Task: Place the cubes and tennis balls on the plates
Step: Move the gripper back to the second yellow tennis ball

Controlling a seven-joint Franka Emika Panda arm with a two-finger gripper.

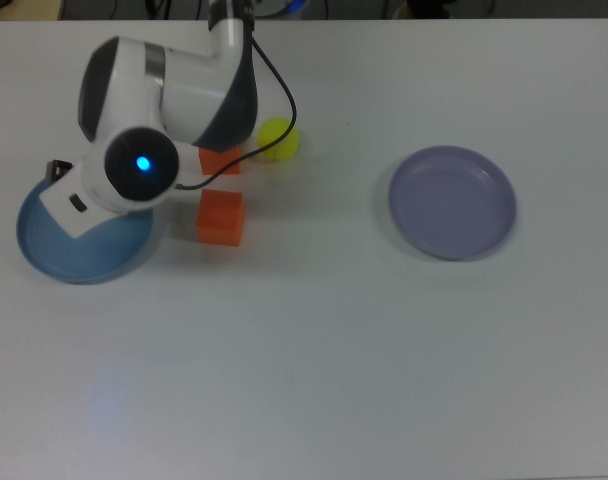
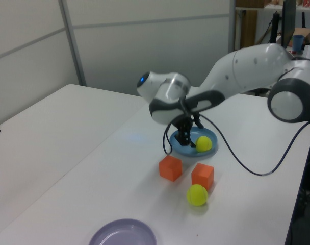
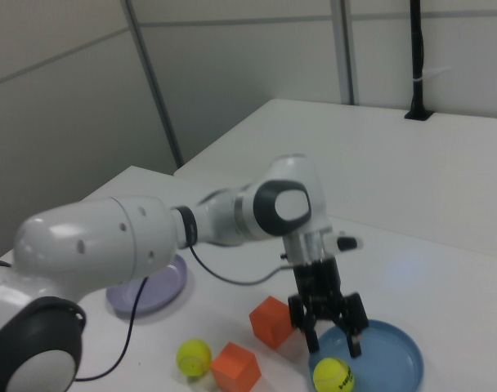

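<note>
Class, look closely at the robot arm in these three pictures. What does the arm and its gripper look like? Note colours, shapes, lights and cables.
The arm is built of rounded, glossy white shells with dark grey bands at the joints. A round blue light glows on the wrist. A thin black cable loops loosely from the wrist along the arm. The gripper is black, with two short fingers below a white mount.

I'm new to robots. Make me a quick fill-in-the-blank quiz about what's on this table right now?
1. One tennis ball lies on the ____ plate.
2. The lavender plate holds ____ objects.
3. The number of orange cubes on the table is ____.
4. The gripper above the ball has its fingers ____.

Missing words: blue; no; two; open
</note>
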